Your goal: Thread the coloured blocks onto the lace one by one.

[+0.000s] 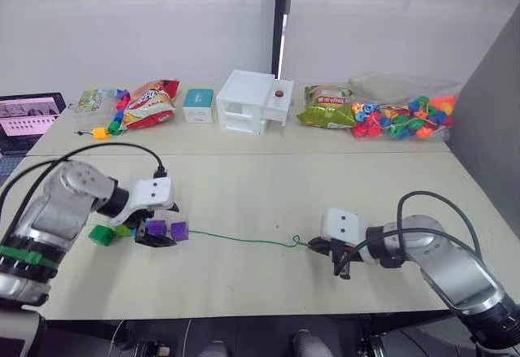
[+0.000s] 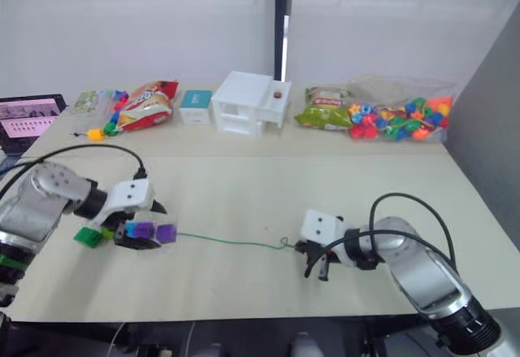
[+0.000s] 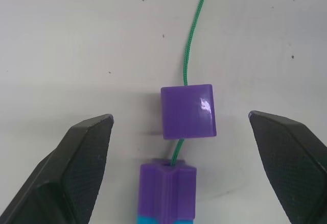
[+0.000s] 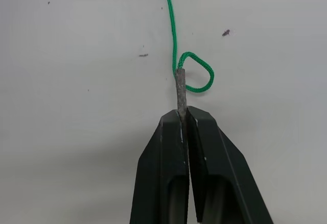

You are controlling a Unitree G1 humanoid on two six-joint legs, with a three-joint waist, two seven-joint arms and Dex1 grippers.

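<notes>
The green lace (image 1: 244,241) lies across the near table from left to right. Two purple blocks (image 1: 179,230) are strung on its left end, with a blue block (image 3: 163,220) behind them. My left gripper (image 1: 154,239) stands open around the purple blocks (image 3: 188,112), its fingers (image 3: 84,157) apart from them on both sides. A dark green block (image 1: 101,235) and a light green one (image 1: 123,229) sit just left of that gripper. My right gripper (image 4: 183,114) is shut on the lace's stiff grey tip (image 4: 180,89), beside a small loop of cord.
On the back table stand a white box (image 1: 252,101), a teal box (image 1: 197,105), snack bags (image 1: 150,103), a clear bag of beads (image 1: 402,117) and a bead string with a yellow cube (image 1: 101,132). A laptop (image 1: 28,117) sits at far left.
</notes>
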